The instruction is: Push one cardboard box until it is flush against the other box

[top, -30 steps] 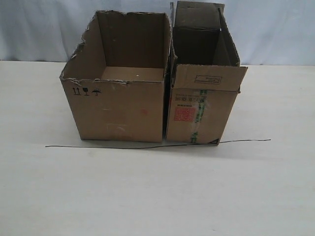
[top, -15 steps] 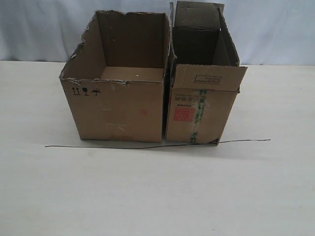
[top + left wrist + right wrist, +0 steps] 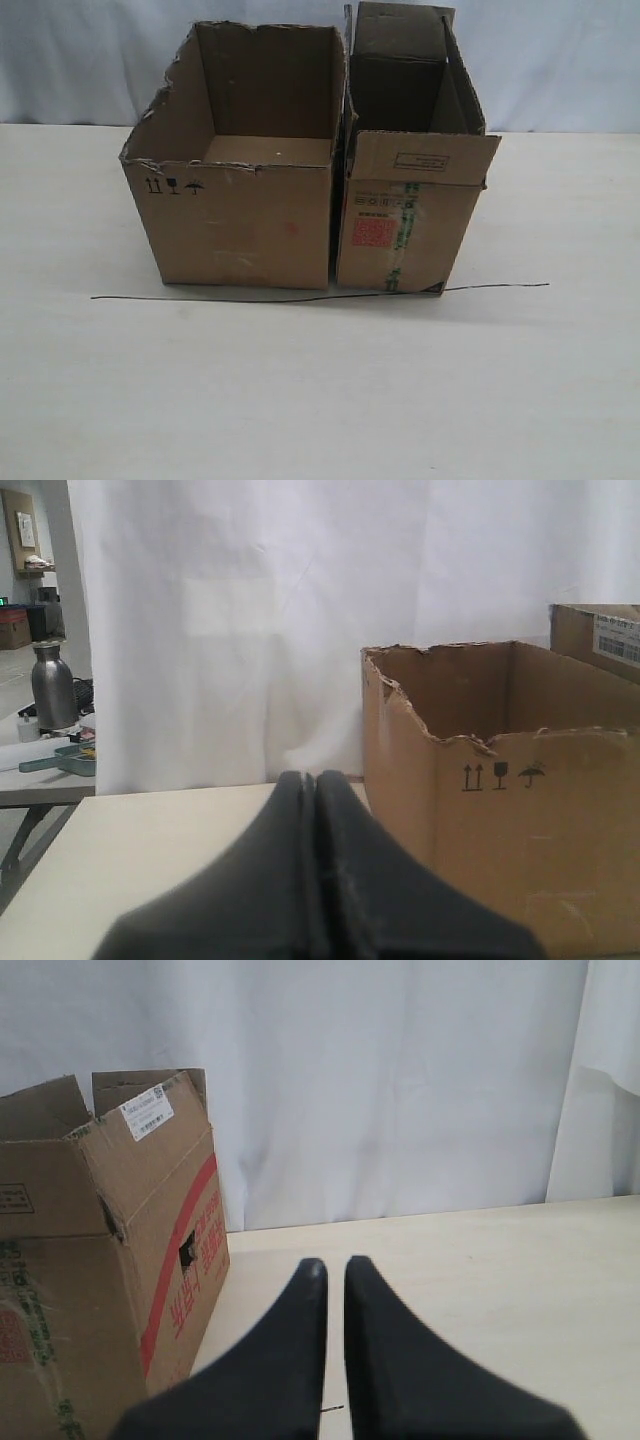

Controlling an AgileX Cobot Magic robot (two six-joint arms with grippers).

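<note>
Left tool [image 3: 315, 778] together, right tool [image 3: 335, 1265] ajar — two boxes: cardboard box [image 3: 240, 225] beside other box [image 3: 400, 235].

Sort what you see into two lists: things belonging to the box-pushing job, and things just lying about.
Belongs to the job:
wider brown cardboard box with torn top edges
narrower, taller brown cardboard box with red square print
left gripper
right gripper

Just lying about:
thin black strand in front of the boxes
grey metal flask in the background
</note>
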